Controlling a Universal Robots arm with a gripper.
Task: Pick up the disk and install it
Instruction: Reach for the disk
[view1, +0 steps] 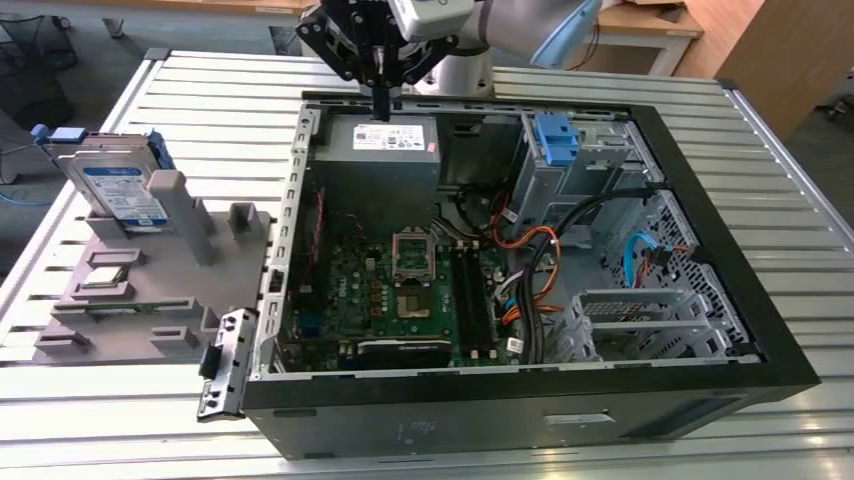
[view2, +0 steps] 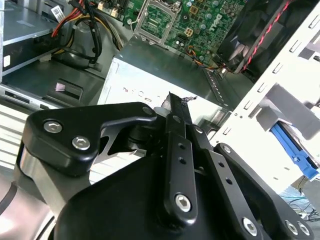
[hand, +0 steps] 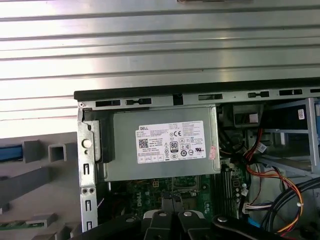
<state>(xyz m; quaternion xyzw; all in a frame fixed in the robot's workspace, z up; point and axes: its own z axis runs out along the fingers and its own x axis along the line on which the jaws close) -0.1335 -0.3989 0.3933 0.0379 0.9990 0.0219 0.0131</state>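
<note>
The disk (view1: 118, 190), silver with a white and blue label and a blue bracket, stands upright in a grey fixture (view1: 147, 300) at the exterior view's left, outside the computer case (view1: 747, 300). My gripper (view1: 382, 105) hangs over the case's far edge, just above the grey power supply box (view1: 380, 140), well to the right of the disk. In the second wrist view the gripper (view2: 172, 97) is shut with nothing between its fingers. In the first wrist view the gripper (hand: 173, 220) sits over the power supply box (hand: 170, 145).
A blue plastic caddy (view1: 553, 140) sits in the drive bay at the case's far right corner. Orange, black and blue cables (view1: 534, 250) run beside the motherboard (view1: 400, 290). The case lies open on a slatted metal table (view1: 200, 90).
</note>
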